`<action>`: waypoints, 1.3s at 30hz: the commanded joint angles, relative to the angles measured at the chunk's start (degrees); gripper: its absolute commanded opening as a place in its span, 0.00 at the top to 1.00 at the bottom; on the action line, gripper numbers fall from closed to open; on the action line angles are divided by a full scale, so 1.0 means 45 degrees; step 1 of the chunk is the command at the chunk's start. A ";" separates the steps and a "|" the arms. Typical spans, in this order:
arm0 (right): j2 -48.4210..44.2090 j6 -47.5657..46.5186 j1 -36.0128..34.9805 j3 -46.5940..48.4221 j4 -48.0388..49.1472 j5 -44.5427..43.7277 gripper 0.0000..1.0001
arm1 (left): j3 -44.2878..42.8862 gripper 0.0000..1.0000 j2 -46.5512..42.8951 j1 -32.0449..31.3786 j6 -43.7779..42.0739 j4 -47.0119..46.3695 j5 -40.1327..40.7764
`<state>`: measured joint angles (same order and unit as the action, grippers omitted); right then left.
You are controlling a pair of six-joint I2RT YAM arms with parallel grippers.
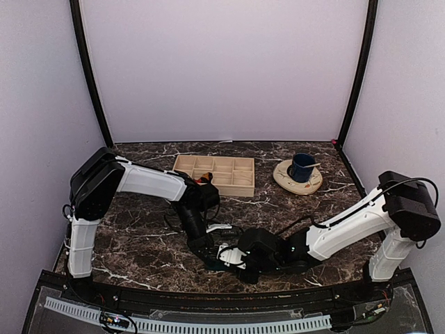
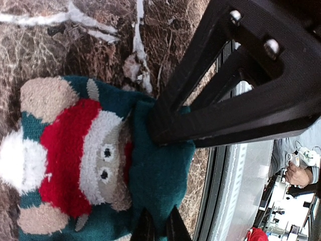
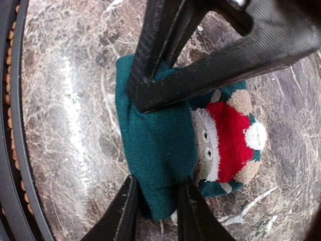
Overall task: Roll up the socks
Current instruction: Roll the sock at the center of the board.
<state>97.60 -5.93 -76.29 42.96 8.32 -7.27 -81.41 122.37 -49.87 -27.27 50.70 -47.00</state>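
Note:
A dark teal sock (image 2: 65, 150) with a red-and-white Santa figure lies bunched on the marble table close to its near edge. In the top view only a sliver of teal (image 1: 224, 264) shows between the two wrists. My left gripper (image 2: 159, 221) is shut on a teal fold of the sock. Opposite it, my right gripper (image 3: 158, 196) is shut on the thicker teal fold (image 3: 155, 145), with the Santa face (image 3: 225, 135) just beside it. Each wrist view shows the other gripper's black fingers (image 3: 200, 65) pressing on the sock from the far side. Only this one sock shows clearly.
A wooden divided tray (image 1: 214, 174) stands at the back centre, with a small orange-red thing (image 1: 204, 179) at its left end, partly hidden by the left arm. A blue cup (image 1: 302, 167) sits on a cream plate (image 1: 285, 179) at the back right. The table's front rail (image 1: 208, 296) runs close below the grippers.

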 commanded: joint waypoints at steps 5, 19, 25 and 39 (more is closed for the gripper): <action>0.0510 -0.0048 -0.0119 0.0206 -0.0051 -0.0280 0.82 | -0.0218 0.93 0.0073 0.0046 -0.0308 0.0338 -0.0309; 0.0496 0.0444 0.0574 0.0425 -0.0721 0.1260 1.00 | 0.0014 0.70 -0.0941 0.0364 0.0737 -0.0606 0.2306; 0.0421 0.0951 0.1162 0.0455 -0.0735 0.2170 1.00 | 0.0205 0.69 -0.1460 0.0494 0.1047 -0.0750 0.1982; 0.0664 0.2249 0.2205 0.0663 -0.1051 0.3888 1.00 | 0.1523 0.68 -0.2965 0.0748 0.1591 -0.1510 0.2274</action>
<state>99.07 0.89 -68.20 45.21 6.37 7.46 -76.09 113.69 -46.87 -21.15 45.15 -37.91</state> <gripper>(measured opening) 0.025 0.324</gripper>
